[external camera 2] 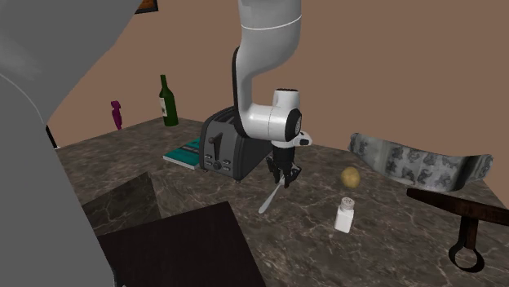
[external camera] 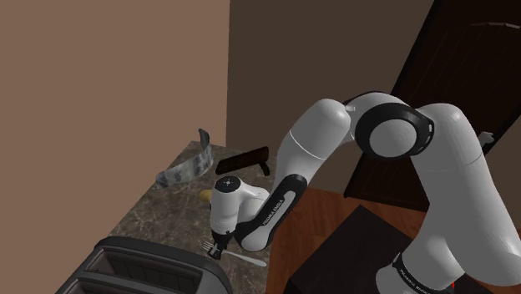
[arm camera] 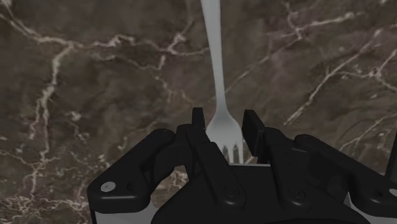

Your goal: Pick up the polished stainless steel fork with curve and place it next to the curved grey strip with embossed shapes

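My gripper [arm camera: 226, 119] is low over the marble counter [arm camera: 95, 76], its fingers [arm camera: 198, 127] open around the fork [arm camera: 216, 57] at either side of its head, with the tines tucked back between them. The fork's long axis runs straight out ahead of the fingertips, handle leading over bare stone. The toaster [external camera 2: 222, 147] stands just beside the fingers on one flank, while the other flank is open counter out to the shaker [external camera 2: 346, 214] and the curved grey strip [external camera 2: 408, 159], well apart.

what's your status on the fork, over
Gripper down at tine end of fork, grasp unclear. Fork on counter beside toaster, apart from grey strip. White shaker and yellowish ball lie between.
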Motion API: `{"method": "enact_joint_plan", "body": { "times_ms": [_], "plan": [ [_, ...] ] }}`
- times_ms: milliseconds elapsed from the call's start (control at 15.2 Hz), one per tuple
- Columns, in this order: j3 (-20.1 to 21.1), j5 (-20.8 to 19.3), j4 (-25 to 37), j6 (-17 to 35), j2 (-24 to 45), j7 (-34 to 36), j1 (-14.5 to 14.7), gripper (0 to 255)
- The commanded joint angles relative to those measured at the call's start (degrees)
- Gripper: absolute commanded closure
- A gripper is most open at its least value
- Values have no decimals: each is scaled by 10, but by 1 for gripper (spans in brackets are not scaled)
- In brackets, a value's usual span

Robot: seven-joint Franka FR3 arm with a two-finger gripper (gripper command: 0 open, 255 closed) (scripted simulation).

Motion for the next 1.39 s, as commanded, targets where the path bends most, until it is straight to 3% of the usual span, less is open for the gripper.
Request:
{"method": "enact_joint_plan", "body": {
  "times_ms": [0, 264, 1320],
  "plan": [
    [3, 0, 0, 2, 4, 0, 2, 255],
    [3, 0, 2, 1, 4, -1, 2, 255],
    [42, 32, -36, -76, -110, -24, -28, 255]
  ]
}}
